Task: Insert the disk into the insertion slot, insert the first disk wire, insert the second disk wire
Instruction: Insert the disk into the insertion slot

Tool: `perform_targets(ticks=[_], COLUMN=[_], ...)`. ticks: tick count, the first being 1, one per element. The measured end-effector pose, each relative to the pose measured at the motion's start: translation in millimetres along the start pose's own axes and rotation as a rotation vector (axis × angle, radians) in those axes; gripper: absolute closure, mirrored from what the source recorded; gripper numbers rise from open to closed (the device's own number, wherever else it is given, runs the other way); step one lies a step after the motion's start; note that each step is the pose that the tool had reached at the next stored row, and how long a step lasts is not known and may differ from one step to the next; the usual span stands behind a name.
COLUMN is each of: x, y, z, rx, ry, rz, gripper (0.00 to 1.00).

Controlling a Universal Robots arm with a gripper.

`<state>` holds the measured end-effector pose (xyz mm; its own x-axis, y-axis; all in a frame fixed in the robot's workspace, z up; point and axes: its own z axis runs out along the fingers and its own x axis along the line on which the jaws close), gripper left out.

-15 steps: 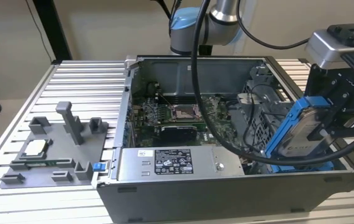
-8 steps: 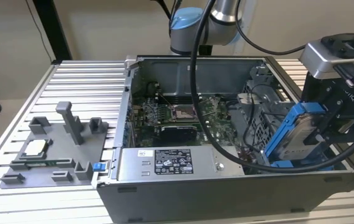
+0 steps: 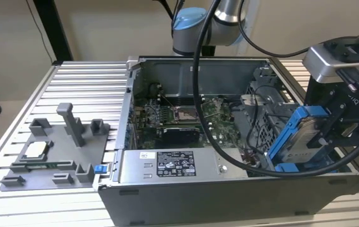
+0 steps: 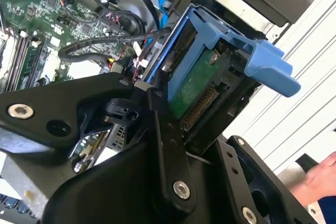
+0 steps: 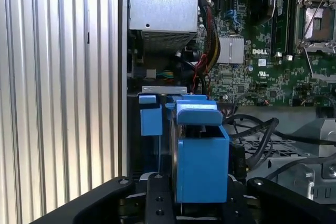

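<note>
While the jaws pinch the disk across its flat faces, the gripper holds it on edge, tilted, right at the insertion slot by the computer case wall. It looks stiff, weighty and shock-sensitive: grip the blue frame, not the bare circuit board.

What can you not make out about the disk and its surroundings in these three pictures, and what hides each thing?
Exterior view: the disk's lower end and whatever lies beneath it, hidden by the black cable and the case wall.
First wrist view: the disk's flat faces, covered by its blue frame.
Second wrist view: where the gripper meets the disk, behind its black linkage; a hand, cut off by the picture's edge.
</note>
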<state>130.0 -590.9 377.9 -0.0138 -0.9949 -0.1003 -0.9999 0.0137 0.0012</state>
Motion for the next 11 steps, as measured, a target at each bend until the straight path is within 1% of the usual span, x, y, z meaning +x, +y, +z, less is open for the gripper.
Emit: perform_targets(ticks=[10,11], x=[0.0,0.0], y=[0.0,0.0], z=[0.3,0.3], rx=[-0.0001,-0.0001], ry=[-0.0004,-0.0002], rz=[0.000,0.000], gripper=[1.00,0.00])
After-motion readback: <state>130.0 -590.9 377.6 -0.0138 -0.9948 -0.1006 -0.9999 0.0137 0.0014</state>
